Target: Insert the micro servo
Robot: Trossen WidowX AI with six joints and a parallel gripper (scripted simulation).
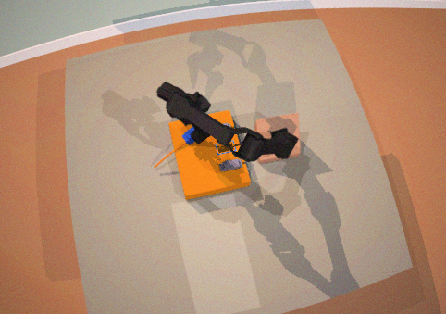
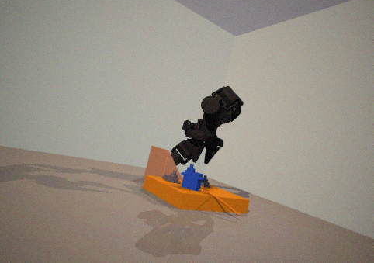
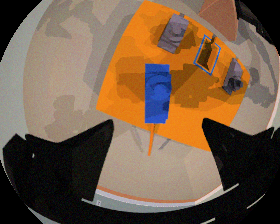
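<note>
The loose blue servo (image 1: 188, 136) (image 2: 191, 179) (image 3: 157, 95) stands on the orange deck (image 1: 199, 184) (image 2: 163, 193) (image 3: 110, 102), outside the pocket, with its stepped top upward. Its orange cable (image 1: 164, 160) (image 2: 225, 205) (image 3: 150, 142) runs out over the deck's edge. The marked pocket (image 3: 207, 56) is empty, outlined in blue, between two grey servos (image 3: 174, 33) (image 3: 233, 77). My gripper (image 2: 200, 162) (image 3: 160, 123) is open and empty, above the deck near the blue servo. In the wrist view the servo and cable show between the finger lines. The top view hides the fingertips behind the arm.
A salmon block (image 1: 264, 124) (image 2: 156, 162) (image 3: 221, 17) stands beside the deck on the pocket side, at the arm's base. The arm (image 1: 201, 119) passes over the deck and partly covers it in the top view. The grey servos rise from the deck beside the pocket.
</note>
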